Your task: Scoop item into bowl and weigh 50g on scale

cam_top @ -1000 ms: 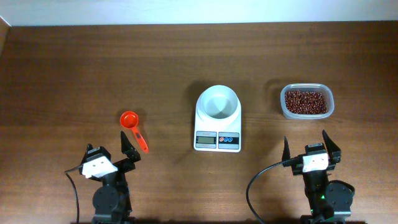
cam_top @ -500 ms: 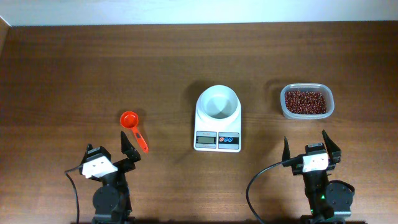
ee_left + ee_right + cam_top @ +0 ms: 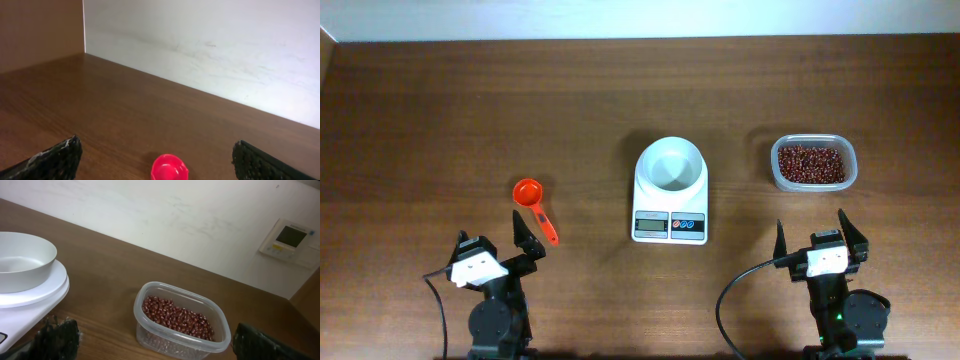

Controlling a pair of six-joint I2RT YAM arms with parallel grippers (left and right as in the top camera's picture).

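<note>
Brown table (image 3: 470, 110), white bowl (image 3: 670, 164) on scale (image 3: 670, 205), display (image 3: 650, 225) unreadable

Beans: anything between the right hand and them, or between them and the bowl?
Nothing visible. The beans lie uncovered in the clear tub, just ahead of the open right hand. Only bare table separates the tub from the bowl on the scale.

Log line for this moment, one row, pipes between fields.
left pincer open, empty | right pincer open, empty | scoop on table, untouched | bowl empty, on scale | beans in tub | scooping not begun
</note>
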